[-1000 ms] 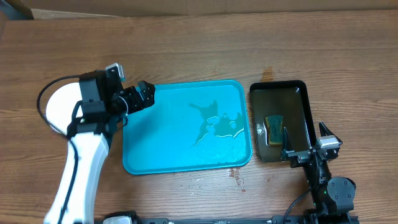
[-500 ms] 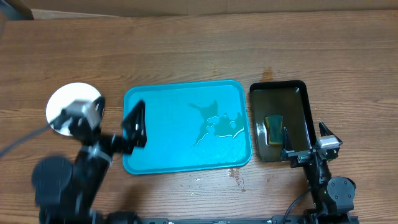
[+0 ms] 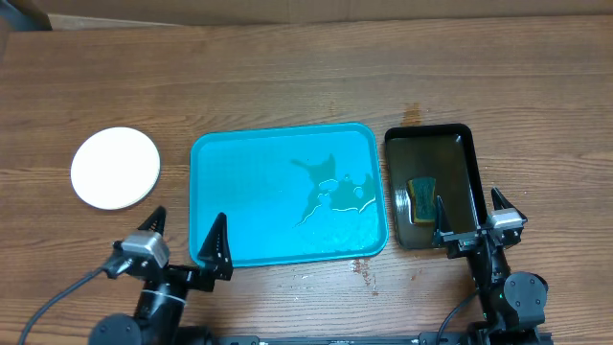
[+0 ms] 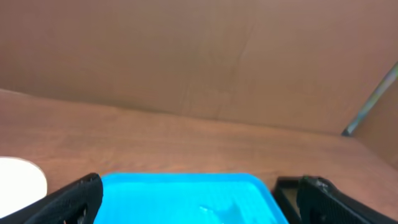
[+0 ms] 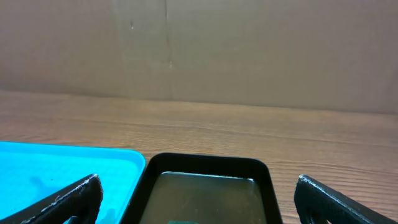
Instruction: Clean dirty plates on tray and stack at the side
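Note:
The turquoise tray (image 3: 239, 225) lies at mid-table with a wet patch and no plate on it; it also shows in the left wrist view (image 4: 180, 199) and the right wrist view (image 5: 62, 174). A white round plate (image 3: 115, 168) sits on the table left of the tray; its edge shows in the left wrist view (image 4: 18, 180). Whether more plates lie under it I cannot tell. My left gripper (image 3: 187, 240) is open and empty at the tray's front left corner. My right gripper (image 3: 471, 218) is open and empty at the black tray's front edge.
A glossy black tray (image 3: 469, 153) holding liquid and a sponge (image 3: 421, 198) stands right of the turquoise tray; it also shows in the right wrist view (image 5: 205, 190). A brown cardboard wall (image 5: 199, 50) runs behind the table.
My left arm has pulled back from beside the plate to the front table edge, uncovering the white plate. The right arm has not moved.

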